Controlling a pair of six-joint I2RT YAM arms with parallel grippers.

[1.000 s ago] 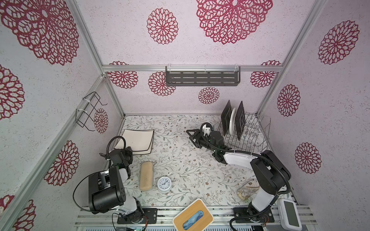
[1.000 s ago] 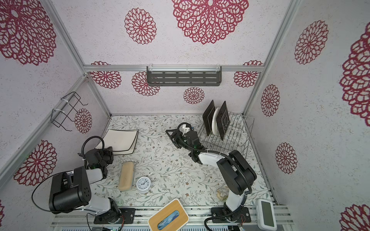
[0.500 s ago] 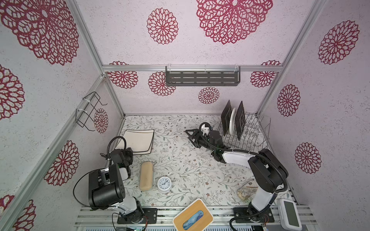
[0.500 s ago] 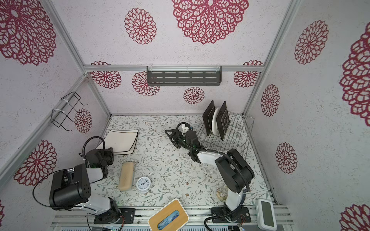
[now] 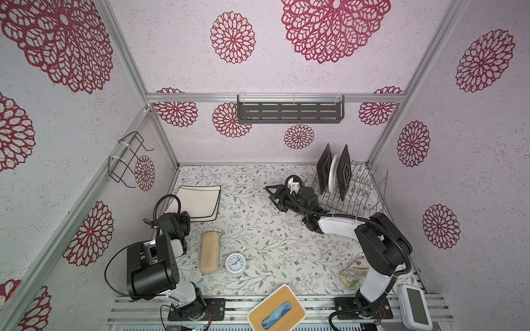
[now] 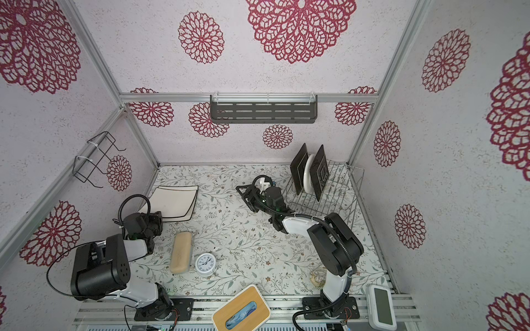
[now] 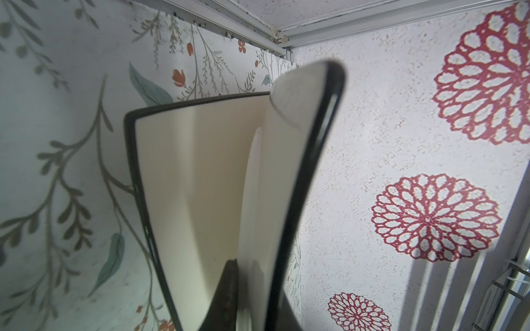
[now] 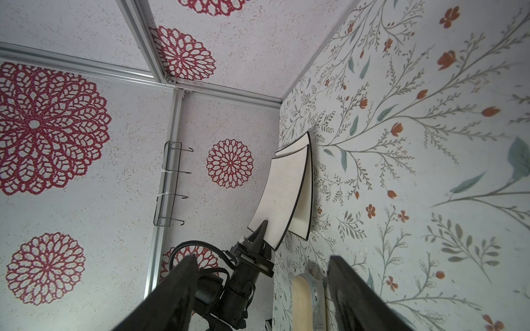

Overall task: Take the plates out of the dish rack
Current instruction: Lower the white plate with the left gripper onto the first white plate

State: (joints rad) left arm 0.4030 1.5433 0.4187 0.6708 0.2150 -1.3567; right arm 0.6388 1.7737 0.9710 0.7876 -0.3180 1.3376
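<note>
left gripper [image 8: 263, 227] clamps a corner of the upper black-rimmed white squarish plate [image 5: 198, 200], tilted over its twin [image 8: 309, 200] at the far left corner of the tabletop [image 5: 258, 232]; right gripper [image 5: 273, 198], wide open and empty, hangs beside the silver wire dish rack [image 5: 370, 183] holding three upright plates [image 5: 334, 174]

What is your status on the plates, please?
Left gripper shut on upper white plate. Right gripper open, empty. Three plates in dish rack. Nothing blocking.

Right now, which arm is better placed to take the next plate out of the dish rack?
Right. The right gripper is open, empty and close beside the dish rack holding the remaining plates. The left gripper is shut on a white plate across the table.
</note>
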